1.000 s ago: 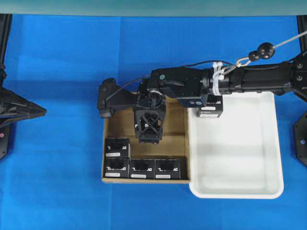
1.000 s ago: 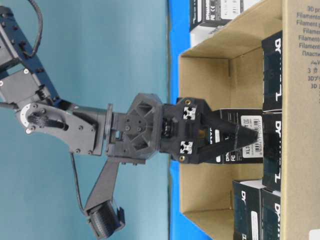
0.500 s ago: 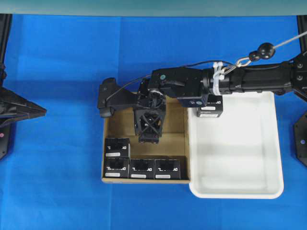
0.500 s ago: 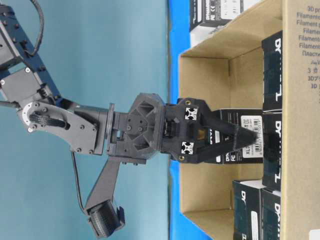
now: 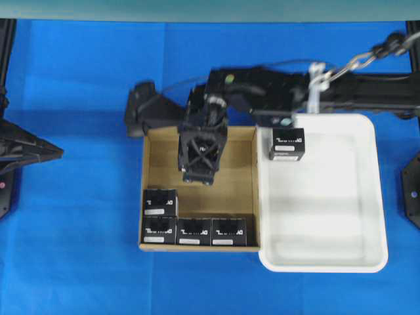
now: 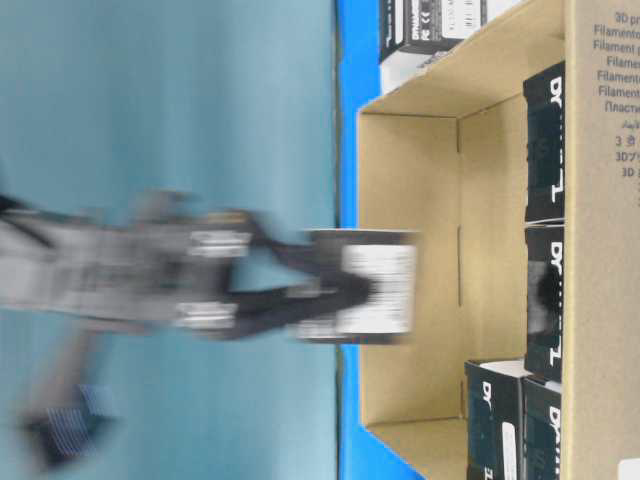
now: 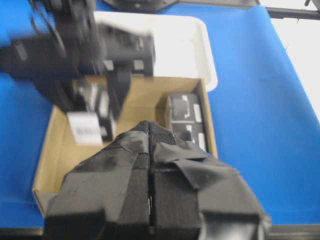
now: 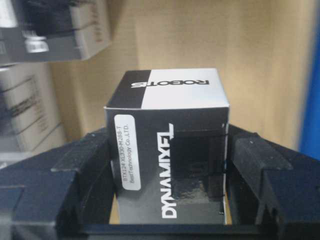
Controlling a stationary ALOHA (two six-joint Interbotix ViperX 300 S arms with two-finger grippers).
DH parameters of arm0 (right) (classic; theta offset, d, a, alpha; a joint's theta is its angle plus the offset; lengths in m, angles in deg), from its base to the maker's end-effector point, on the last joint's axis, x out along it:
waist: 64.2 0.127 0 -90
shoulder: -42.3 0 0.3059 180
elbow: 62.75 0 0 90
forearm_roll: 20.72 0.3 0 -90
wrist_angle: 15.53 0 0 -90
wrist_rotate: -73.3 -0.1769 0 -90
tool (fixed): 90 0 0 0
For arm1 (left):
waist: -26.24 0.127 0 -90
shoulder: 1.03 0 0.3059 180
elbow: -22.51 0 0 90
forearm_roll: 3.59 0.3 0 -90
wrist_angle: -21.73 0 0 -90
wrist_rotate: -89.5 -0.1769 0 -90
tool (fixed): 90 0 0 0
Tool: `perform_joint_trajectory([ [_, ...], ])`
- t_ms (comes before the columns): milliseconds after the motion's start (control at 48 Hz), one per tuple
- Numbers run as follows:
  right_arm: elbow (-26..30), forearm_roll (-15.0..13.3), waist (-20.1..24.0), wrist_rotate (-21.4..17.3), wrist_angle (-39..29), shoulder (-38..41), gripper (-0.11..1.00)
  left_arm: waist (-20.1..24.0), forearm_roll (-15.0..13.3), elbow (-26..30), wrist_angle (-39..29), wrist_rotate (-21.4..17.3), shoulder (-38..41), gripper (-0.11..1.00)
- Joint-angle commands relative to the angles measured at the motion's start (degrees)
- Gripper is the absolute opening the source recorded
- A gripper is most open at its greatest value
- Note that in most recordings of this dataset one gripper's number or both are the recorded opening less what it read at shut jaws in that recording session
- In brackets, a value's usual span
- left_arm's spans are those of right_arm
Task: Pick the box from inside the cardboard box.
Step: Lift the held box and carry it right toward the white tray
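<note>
A black box (image 8: 167,165) with white "DYNAMIXEL" lettering sat clamped between the two dark fingers (image 8: 75,185) of the right gripper (image 8: 167,200). Behind it lay the brown cardboard box (image 8: 210,40) floor, with blurred similar boxes (image 8: 55,30) at upper left.

1. A bright blue cloth (image 5: 79,230) covers the whole surface (evenly lit, soft shadows).
2. A pale teal wall (image 5: 210,9) runs along the far edge.
3. Black frame posts (image 5: 6,39) stand at the corners.
</note>
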Motion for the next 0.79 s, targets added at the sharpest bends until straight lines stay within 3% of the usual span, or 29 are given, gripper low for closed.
perform_joint_trajectory([
  [0,3.5,0.1,-1.3,-0.3,-3.4,-3.6,0.63,0.3,0.1,0.9,0.3,0.1,0.3,-0.07],
  [333,13.9,-2.5,-3.8,-0.3,-21.5,-10.3,0.63,0.3,0.1,1.1,0.3,0.0,0.3,-0.07],
  [521,15.6,-6.2,-3.8,0.2,-24.3,-12.3,0.63,0.5,0.1,1.1,0.3,-0.2,0.4,-0.07],
  [771,14.6,-6.9,-4.0,0.2,-25.7,-16.1,0.63,0.3,0.1,1.1,0.3,0.0,0.2,-0.07],
])
